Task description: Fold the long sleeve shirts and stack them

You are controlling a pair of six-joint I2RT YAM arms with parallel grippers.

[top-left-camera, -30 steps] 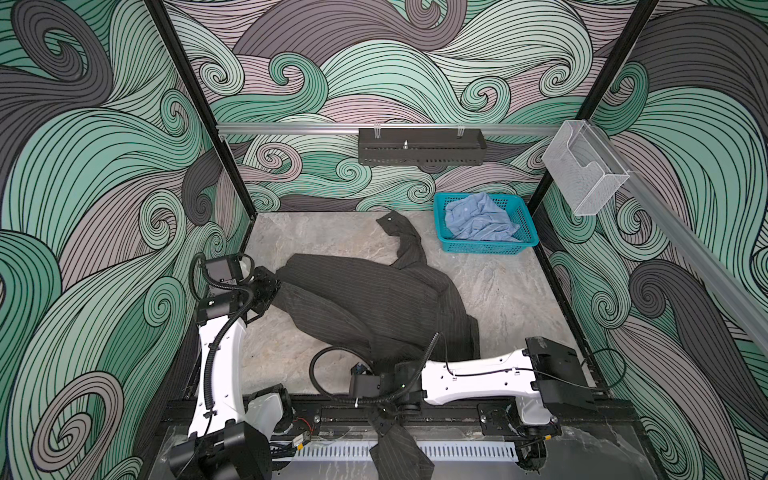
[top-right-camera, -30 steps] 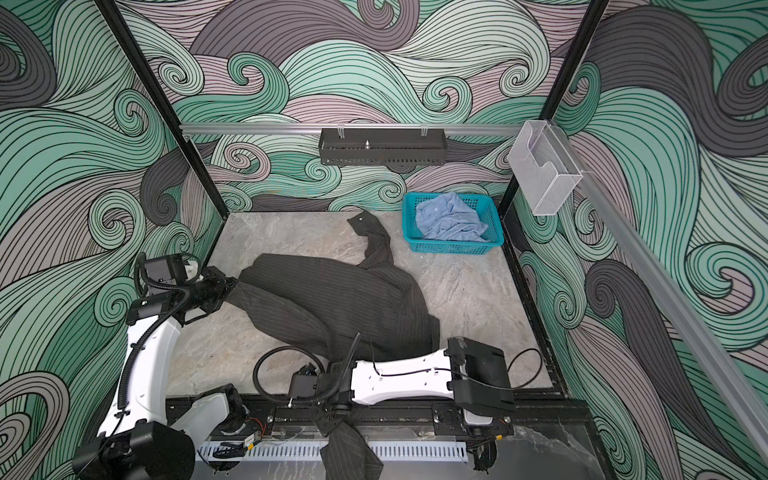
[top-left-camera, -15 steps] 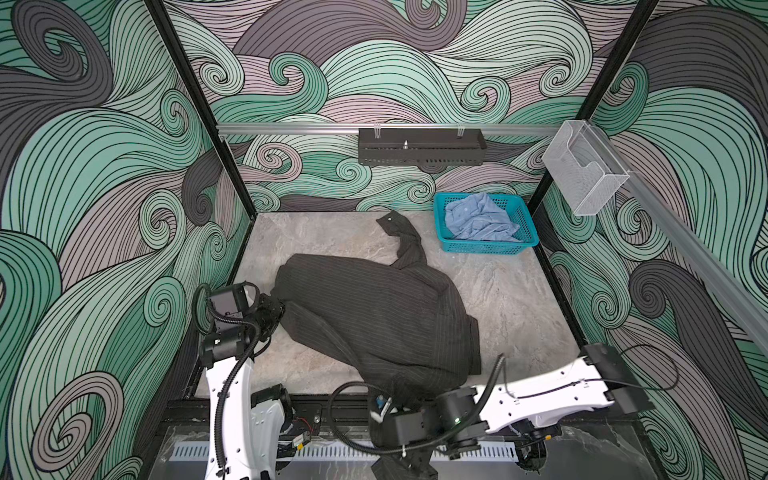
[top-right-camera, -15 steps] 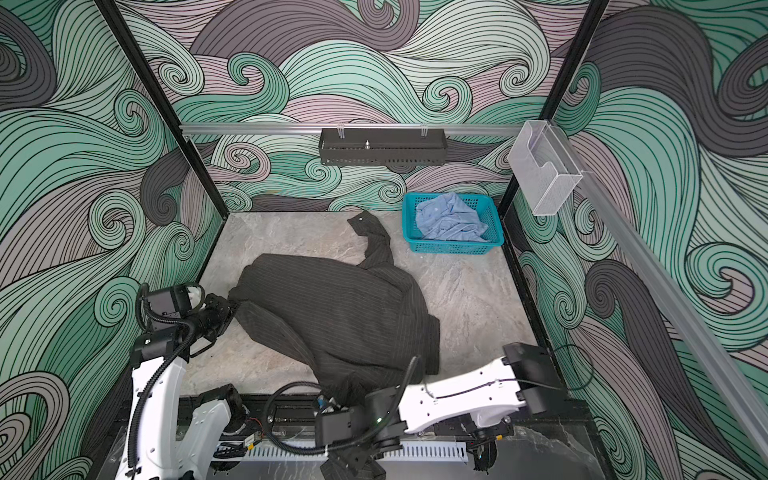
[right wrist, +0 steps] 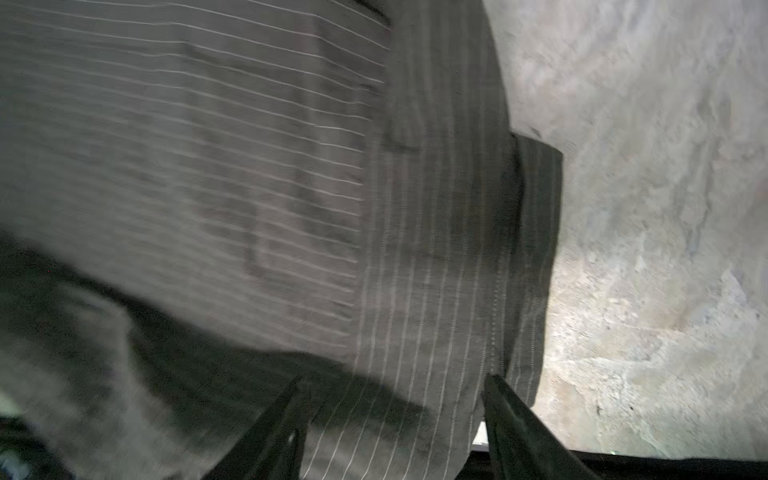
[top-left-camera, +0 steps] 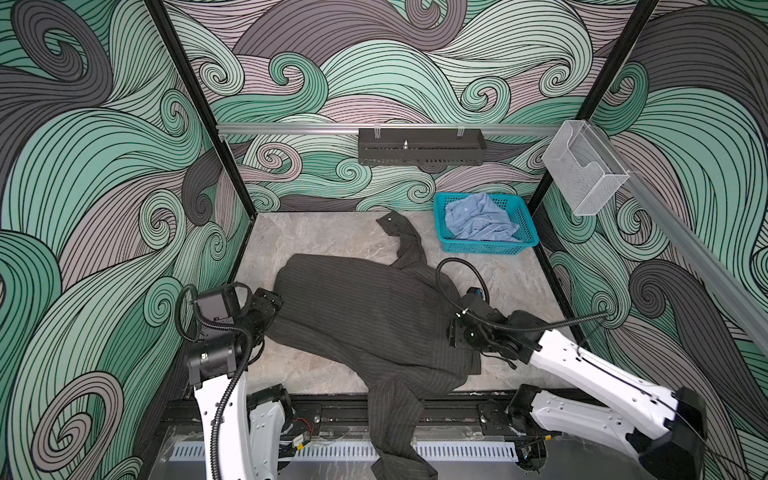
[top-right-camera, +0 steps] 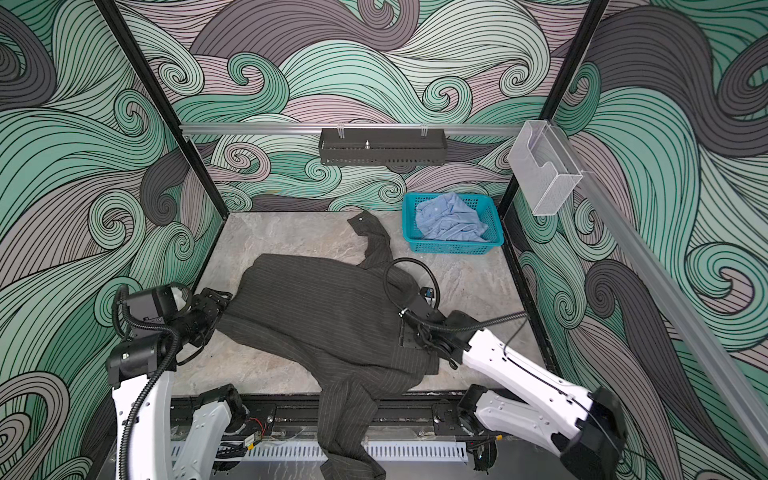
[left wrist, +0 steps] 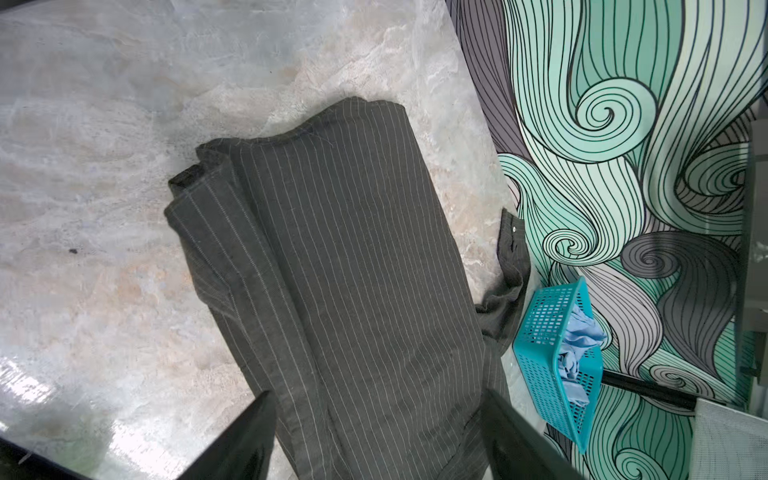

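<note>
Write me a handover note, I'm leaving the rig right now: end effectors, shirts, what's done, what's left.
Left end effector: open, at the left edge of the grey shirt, holding nothing.
Right end effector: open, over the shirt's right side, holding nothing.
Grey shirt: spread on the table, one sleeve hanging off the front edge, the other pointing toward the back wall.
Blue shirt: crumpled in the basket.
Done: grey shirt laid out.
Left: fold it, fetch and fold the blue shirt, stack both.

On the table, the spread shirt, sleeve over front edge; other shirt in basket, back right.
</note>
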